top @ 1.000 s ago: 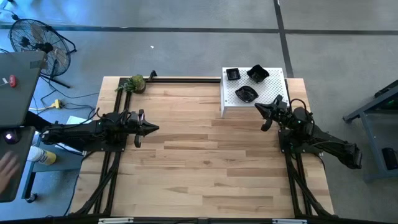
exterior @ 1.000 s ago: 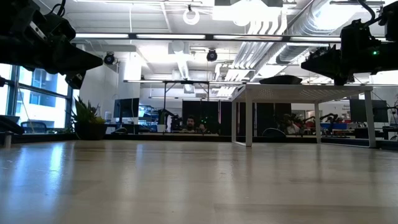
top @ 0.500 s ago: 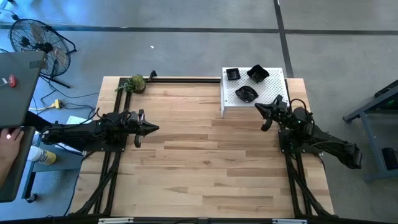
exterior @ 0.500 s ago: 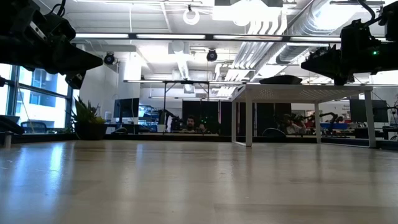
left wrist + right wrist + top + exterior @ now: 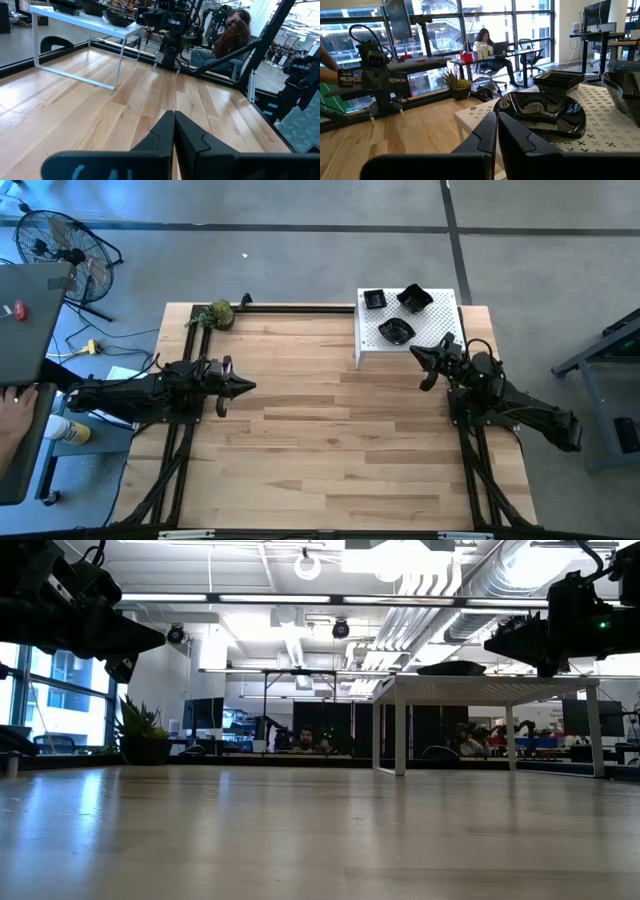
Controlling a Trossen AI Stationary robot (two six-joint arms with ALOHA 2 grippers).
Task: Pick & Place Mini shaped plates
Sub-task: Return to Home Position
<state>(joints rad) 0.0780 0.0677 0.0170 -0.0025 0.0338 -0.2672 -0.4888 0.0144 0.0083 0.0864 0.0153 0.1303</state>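
On the white shelf (image 5: 441, 328), upper right of the high view, sit three stacks of mini shaped plates (image 5: 396, 331). Just below it the right gripper (image 5: 415, 351) hovers, fingers clenched and empty. At left-centre over the counter (image 5: 330, 440), the left gripper (image 5: 248, 387) is likewise clenched.

Glossy blk plates (image 5: 397, 331), wht shelf (image 5: 437, 320) — cross-patterned

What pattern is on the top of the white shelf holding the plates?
The shelf is white with a regular grid of small dark cross-shaped marks. It shows best in the right wrist view.
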